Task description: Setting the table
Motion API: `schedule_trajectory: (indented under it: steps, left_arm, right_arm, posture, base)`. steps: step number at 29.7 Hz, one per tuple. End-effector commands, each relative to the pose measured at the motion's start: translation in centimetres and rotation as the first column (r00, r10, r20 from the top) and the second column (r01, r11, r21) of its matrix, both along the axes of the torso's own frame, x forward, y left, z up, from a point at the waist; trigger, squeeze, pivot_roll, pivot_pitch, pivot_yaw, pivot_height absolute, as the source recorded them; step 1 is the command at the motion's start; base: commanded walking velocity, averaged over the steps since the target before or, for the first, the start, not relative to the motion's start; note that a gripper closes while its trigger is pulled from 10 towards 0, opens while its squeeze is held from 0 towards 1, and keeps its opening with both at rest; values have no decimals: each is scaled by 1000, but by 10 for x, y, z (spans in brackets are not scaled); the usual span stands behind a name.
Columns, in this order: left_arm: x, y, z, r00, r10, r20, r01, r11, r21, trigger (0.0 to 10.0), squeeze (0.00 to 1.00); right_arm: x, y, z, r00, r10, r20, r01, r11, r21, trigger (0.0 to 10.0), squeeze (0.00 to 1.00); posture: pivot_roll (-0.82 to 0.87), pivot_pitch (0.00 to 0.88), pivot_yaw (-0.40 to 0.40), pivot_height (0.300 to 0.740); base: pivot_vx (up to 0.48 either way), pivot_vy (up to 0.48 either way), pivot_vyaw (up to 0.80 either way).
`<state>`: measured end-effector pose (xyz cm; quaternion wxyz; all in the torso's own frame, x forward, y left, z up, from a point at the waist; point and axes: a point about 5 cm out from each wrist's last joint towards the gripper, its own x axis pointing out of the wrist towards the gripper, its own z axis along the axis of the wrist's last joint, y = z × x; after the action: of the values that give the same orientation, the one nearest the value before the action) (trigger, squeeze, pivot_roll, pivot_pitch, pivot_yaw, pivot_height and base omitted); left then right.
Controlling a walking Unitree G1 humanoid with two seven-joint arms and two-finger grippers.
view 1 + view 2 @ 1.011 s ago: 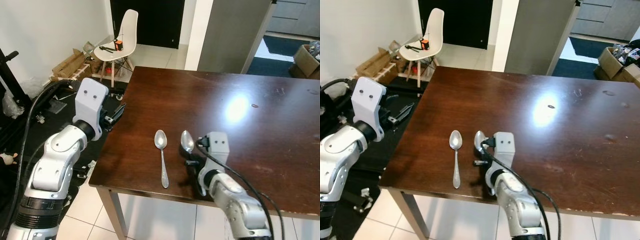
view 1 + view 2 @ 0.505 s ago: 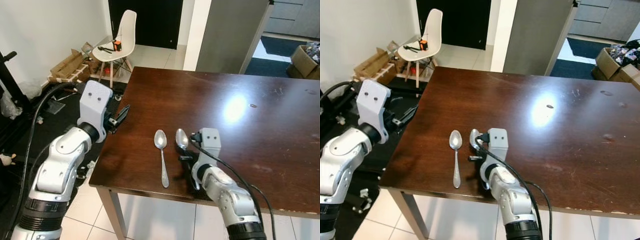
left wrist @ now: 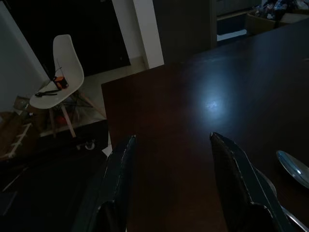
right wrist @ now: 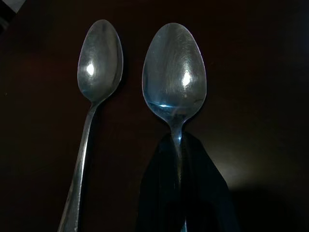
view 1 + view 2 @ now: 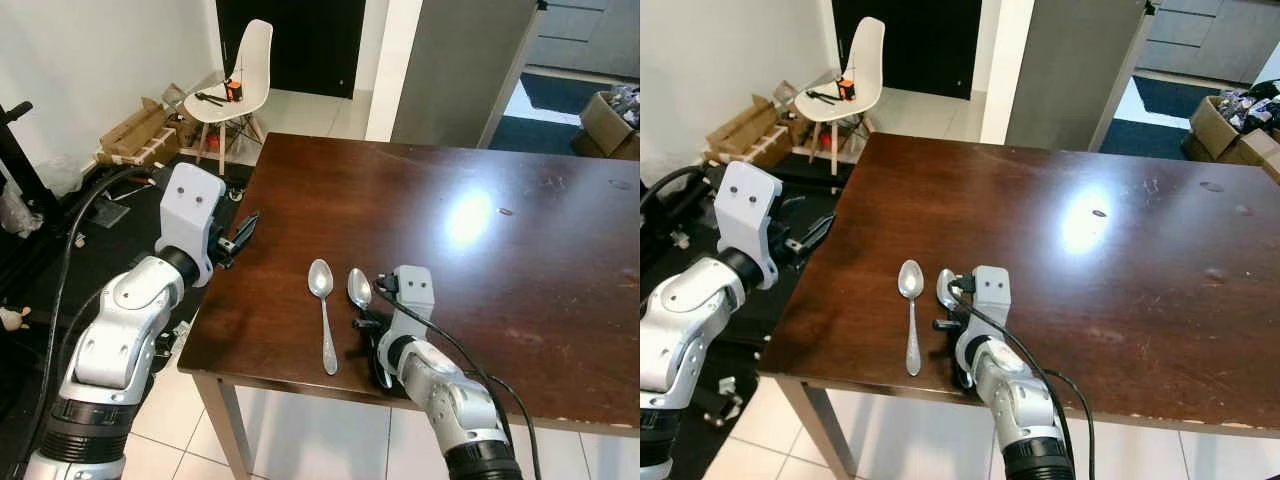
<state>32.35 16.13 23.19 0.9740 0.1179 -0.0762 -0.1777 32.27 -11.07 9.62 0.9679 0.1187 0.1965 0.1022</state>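
Two spoons lie side by side near the 6 o'clock edge of the dark tabletop (image 5: 520, 250). Right pincer (image 4: 181, 164): fingers closed on the handle of the right spoon (image 4: 174, 72), hiding that handle. Left spoon (image 5: 323, 310): free, just beside it. Left pincer (image 3: 169, 174): fingers spread wide, empty, over the tabletop's 9 o'clock edge.

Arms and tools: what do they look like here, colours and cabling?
Silver-grey segmented arms with black joint bands. Left tool has a boxy pale wrist housing with two dark dots and long black fingers; a thick black cable loops behind. Right tool has the same housing with thinner black cables.
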Motion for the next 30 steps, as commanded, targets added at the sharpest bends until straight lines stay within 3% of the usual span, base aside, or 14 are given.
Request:
schedule_trajectory:
  steps: [1, 8, 9, 10, 11, 13, 19, 20, 23, 24, 25, 26, 27, 30]
  left_arm:
    - [-2, -2, -1, 1000, -4, -7, 4, 1000, 1, 10000, 0]
    - [-2, -3, -2, 1000, -5, -8, 5, 1000, -2, 10000, 0]
    - [-2, -3, -2, 1000, -5, -8, 5, 1000, -3, 10000, 0]
    - [-2, -4, -1, 1000, -6, -8, 6, 1000, -3, 10000, 0]
    - [-1, -4, -1, 1000, -6, -8, 6, 1000, -3, 10000, 0]
    - [-1, -4, -1, 1000, -7, -7, 7, 1000, -4, 10000, 0]
    - [0, -6, -1, 1000, -11, -7, 11, 1000, -4, 10000, 0]
    - [1, -7, -1, 1000, -13, -6, 13, 1000, -7, 10000, 0]
    - [1, -8, -1, 1000, -13, -5, 13, 1000, -9, 10000, 0]
    - [0, -9, -1, 1000, -8, -4, 8, 1000, -17, 10000, 0]
    - [0, -8, -2, 1000, 0, -4, 0, 1000, -25, 10000, 0]
    - [0, -8, -3, 1000, 17, -5, -17, 999, -36, 10000, 0]
    - [0, -8, -3, 1000, 17, -5, -17, 999, -36, 10000, 0]
    - [-4, 1, -9, 998, 63, -19, -64, 997, -53, 10000, 0]
  right_arm:
    - [3, -1, 0, 1000, -9, 5, 9, 1000, -7, 10000, 0]
    - [5, -5, 0, 1000, -17, 9, 17, 1000, -8, 10000, 0]
    - [5, -5, 0, 1000, -18, 9, 18, 1000, -8, 10000, 173]
    - [5, -5, 0, 1000, -21, 9, 21, 1000, -2, 10000, 784]
    - [5, -5, 0, 1000, -22, 9, 22, 1000, 4, 10000, 996]
    - [6, -4, 3, 1000, -25, 19, 24, 999, 31, 10000, 1000]
    - [7, -5, 8, 999, -30, 38, 28, 998, 61, 10000, 1000]
    - [8, -8, 15, 997, -37, 71, 33, 998, 61, 10000, 706]
    - [8, -11, 21, 994, -44, 101, 38, 998, 59, 10000, 706]
    - [7, -17, 36, 979, -50, 197, 53, 999, -8, 10000, 0]
    - [5, -22, 51, 956, -45, 290, 67, 995, -68, 10000, 0]
    - [-2, -27, 75, 907, -19, 421, 85, 987, -139, 10000, 0]
    - [-2, -27, 75, 907, -19, 421, 85, 987, -139, 10000, 0]
    - [-17, -33, 102, 850, -16, 526, 110, 983, -147, 10000, 0]
  posture:
    - [28, 30, 44, 740]
    - [24, 31, 44, 740]
    - [24, 31, 44, 740]
    - [24, 31, 46, 740]
    - [23, 31, 46, 740]
    - [20, 30, 49, 740]
    - [16, 29, 50, 740]
    - [11, 24, 46, 740]
    - [11, 24, 46, 740]
    - [6, 16, 42, 740]
    - [-2, 11, 44, 740]
    - [-6, 9, 46, 740]
    - [-6, 9, 46, 740]
    - [-44, 0, 65, 740]
  base:
    - [0, 0, 0]
    - [0, 0, 0]
    - [0, 0, 0]
    - [0, 0, 0]
    - [0, 0, 0]
    - [0, 0, 0]
    - [0, 0, 0]
    - [0, 0, 0]
    - [0, 0, 0]
    - [0, 0, 0]
    - [0, 0, 0]
    - [0, 0, 0]
    - [0, 0, 0]
    - [0, 0, 0]
